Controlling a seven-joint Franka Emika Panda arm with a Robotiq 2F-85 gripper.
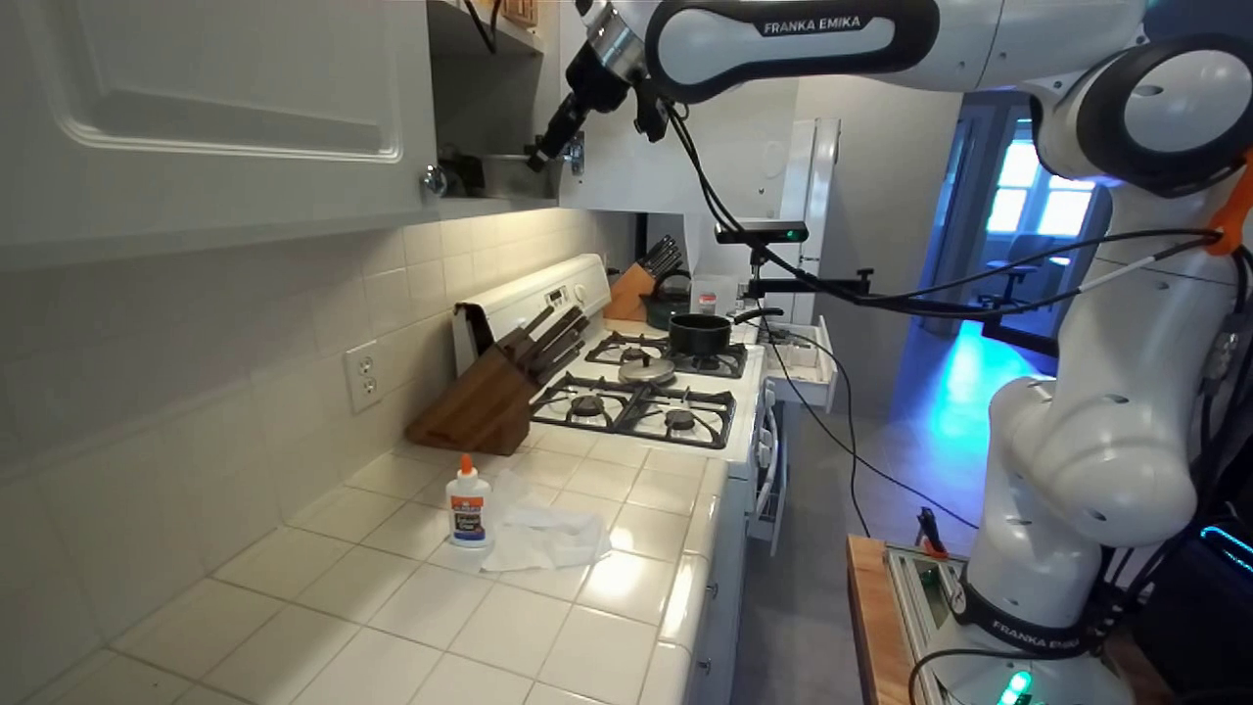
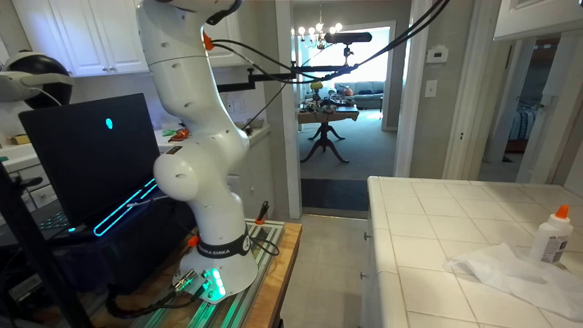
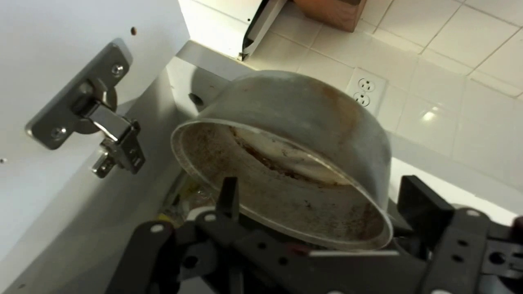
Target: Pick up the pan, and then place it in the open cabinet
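Your gripper (image 3: 320, 183) is spread wide, holding nada, prob so you can back out w/o dragging the pan (image 3: 282, 161). It's at the gripper's 12 o'clock, in the open cabinet (image 1: 489, 103), its goal AFAICT.

Close wrist view into pan (image 3: 284, 157)

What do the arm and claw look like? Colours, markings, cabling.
Arm: glossy white rounded links with black trim; FRANKA EMIKA in pale letters on that trim and on the black base band; green base lights. Mostly black cables strung outside, gathered at an orange fastening. Claw: black, two blocky fingers, pale round pins, silver-coloured collar.
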